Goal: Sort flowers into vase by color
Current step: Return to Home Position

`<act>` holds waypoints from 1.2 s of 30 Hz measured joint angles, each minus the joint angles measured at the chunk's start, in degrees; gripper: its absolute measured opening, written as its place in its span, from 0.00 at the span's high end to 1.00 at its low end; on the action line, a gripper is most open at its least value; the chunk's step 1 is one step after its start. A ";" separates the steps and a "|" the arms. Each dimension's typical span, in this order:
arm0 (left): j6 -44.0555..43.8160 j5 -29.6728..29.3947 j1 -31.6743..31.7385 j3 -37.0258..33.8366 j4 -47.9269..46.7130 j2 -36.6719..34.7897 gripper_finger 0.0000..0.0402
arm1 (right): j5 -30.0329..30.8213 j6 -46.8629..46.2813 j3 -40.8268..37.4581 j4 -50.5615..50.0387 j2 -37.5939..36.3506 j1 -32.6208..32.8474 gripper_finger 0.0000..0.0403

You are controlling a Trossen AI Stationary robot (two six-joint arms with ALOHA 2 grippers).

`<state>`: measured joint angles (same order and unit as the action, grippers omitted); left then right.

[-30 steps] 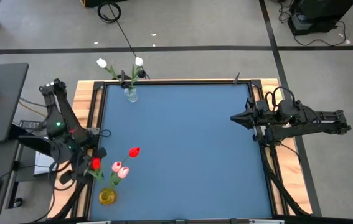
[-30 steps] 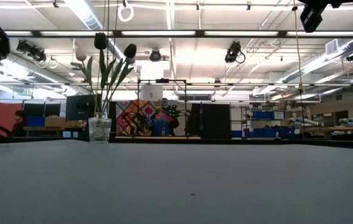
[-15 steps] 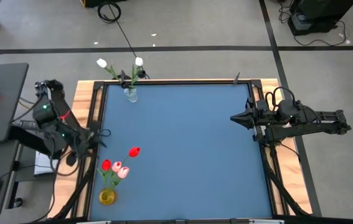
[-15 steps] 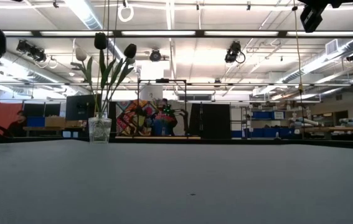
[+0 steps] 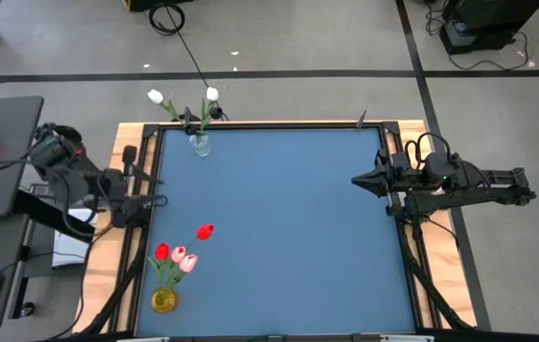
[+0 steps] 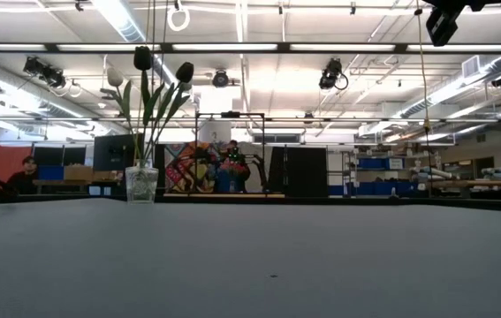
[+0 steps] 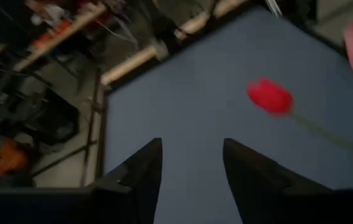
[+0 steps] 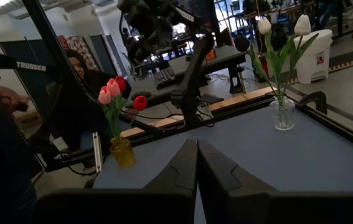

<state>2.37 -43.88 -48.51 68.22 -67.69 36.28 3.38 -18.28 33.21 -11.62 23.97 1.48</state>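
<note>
Right now my left hand (image 5: 153, 200) hangs over the left edge of the desk (image 5: 288, 218), roughly midway along that side. Its two fingers (image 7: 144, 169) are spread apart with nothing between them. Past them my wrist camera sees bare blue desk and one red tulip (image 7: 269, 98) on its thin green stem. My right hand (image 5: 357, 180) sits at the opposite edge, pointing inward over the blue surface, with its fingers (image 8: 182, 168) pressed together on nothing. The flowers are all in vases on my left side. The yellow vase (image 5: 163, 301) stands near one corner and holds two red tulips and two pink ones. One red head (image 5: 205, 231) leans out toward the middle of the desk. The other red head (image 5: 162, 252) sits close above the vase, just beside the pink tulips (image 5: 183, 258). At the other corner of that same side a clear glass vase (image 5: 200, 144) stands right at the desk's rim. Its two white tulips (image 5: 155, 96) reach out beyond the edge over the floor. From desk height, that glass vase also shows two dark heads (image 6: 142, 57) among the leaves, though I cannot tell their colour against the ceiling lights. Both vases stand upright and well apart from each other, and neither hand touches any flower. Beyond the desk, a person (image 8: 80, 81) in dark clothing is near my left arm's side.
</note>
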 joint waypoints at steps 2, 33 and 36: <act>2.68 -0.06 1.99 2.21 3.07 1.60 0.58 | -0.01 0.01 0.01 0.00 0.02 -0.02 0.95; 1.89 51.77 55.21 3.23 44.34 22.72 0.96 | -0.02 0.02 0.02 0.00 0.01 0.00 0.95; -1.58 54.25 57.87 0.44 46.74 20.36 0.99 | 0.00 0.00 0.02 -0.02 0.02 0.00 0.95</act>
<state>0.78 10.38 9.36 68.66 -20.95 56.64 3.37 -18.28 33.23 -11.64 23.99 1.48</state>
